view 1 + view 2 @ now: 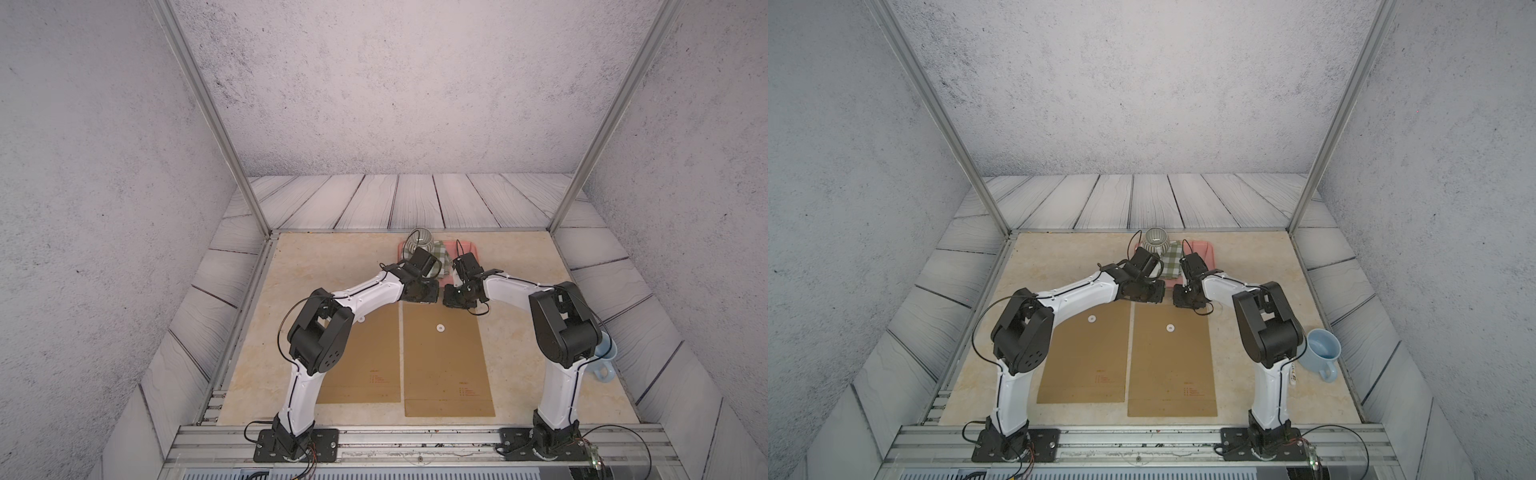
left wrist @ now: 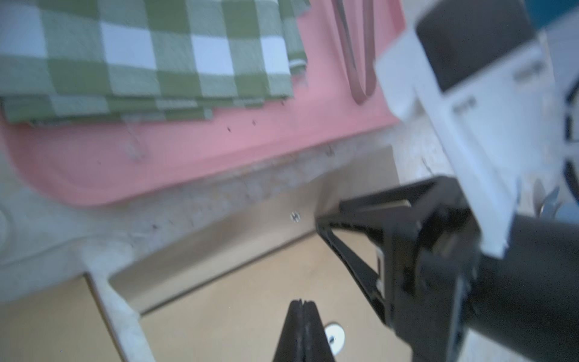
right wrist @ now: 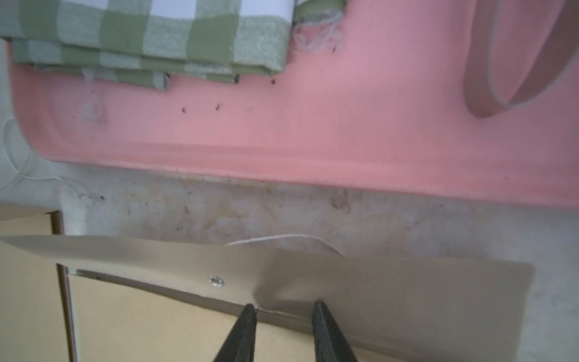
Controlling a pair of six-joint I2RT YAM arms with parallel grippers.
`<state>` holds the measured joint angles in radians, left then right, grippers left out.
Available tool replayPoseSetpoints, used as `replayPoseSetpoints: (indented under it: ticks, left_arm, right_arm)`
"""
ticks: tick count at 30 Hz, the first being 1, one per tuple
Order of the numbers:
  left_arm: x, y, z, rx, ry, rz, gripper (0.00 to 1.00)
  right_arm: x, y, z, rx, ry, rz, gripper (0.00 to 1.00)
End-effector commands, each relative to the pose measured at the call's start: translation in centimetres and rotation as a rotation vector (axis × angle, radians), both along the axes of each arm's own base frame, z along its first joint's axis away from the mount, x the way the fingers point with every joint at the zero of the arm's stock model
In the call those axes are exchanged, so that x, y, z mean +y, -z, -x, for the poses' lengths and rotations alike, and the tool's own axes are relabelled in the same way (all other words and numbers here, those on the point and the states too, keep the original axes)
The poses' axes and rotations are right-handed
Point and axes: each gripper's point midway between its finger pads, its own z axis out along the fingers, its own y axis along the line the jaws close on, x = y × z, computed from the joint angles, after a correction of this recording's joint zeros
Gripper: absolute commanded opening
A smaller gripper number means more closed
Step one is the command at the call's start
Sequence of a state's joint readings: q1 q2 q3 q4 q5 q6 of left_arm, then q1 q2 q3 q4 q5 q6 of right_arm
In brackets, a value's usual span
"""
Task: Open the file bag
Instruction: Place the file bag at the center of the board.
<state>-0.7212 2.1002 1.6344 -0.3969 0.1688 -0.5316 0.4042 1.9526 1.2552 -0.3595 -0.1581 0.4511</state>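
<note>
Right wrist: right end effector [image 3: 283, 304] jaws apart at lifted bag [image 3: 156, 332] flap [image 3: 407, 291]; left wrist: left end effector [image 2: 300, 303] pinched together.

We look down on a beige marbled tabletop [image 1: 519, 291]. On it the brown left file bag [image 1: 374, 357] and the right file bag [image 1: 444, 365] lie side by side, a narrow bare strip between them. A pink tray [image 1: 1204, 249] sits at the far edge. A light blue mug [image 1: 1320, 353] stands upright at the right.
</note>
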Motion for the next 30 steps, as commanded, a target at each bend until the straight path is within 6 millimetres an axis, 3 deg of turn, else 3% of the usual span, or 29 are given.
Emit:
replayPoseSetpoints:
  ticks: [1, 7, 13, 19, 24, 27, 30]
  left_arm:
    - [1.4, 3.8, -1.4, 0.054, -0.028, -0.060, 0.00]
    - [2.7, 7.0, -2.6, 0.082, -0.058, -0.074, 0.00]
    - [2.7, 8.7, -1.8, 0.128, -0.069, -0.061, 0.00]
    - [2.9, 8.2, -1.6, 0.126, -0.081, -0.053, 0.00]
    - [3.1, 8.4, -1.4, 0.131, -0.079, -0.061, 0.00]
    - [3.2, 8.7, -1.2, 0.137, -0.078, -0.061, 0.00]
    - [2.9, 8.8, -1.3, 0.139, -0.076, -0.050, 0.00]
  right_arm:
    - [-0.5, 0.7, 0.8, 0.050, -0.020, 0.031, 0.33]
    - [-0.2, -0.1, 0.5, 0.037, -0.041, 0.026, 0.33]
    - [1.0, -1.9, -1.1, 0.006, -0.040, -0.013, 0.33]
    - [0.7, 0.1, -1.5, 0.049, 0.007, 0.000, 0.34]
    - [-2.6, 2.2, -0.9, 0.085, 0.077, 0.048, 0.33]
    - [-5.4, 2.6, -0.7, 0.101, 0.137, 0.050, 0.33]
    - [-6.8, 2.8, -0.4, 0.115, 0.156, 0.055, 0.33]
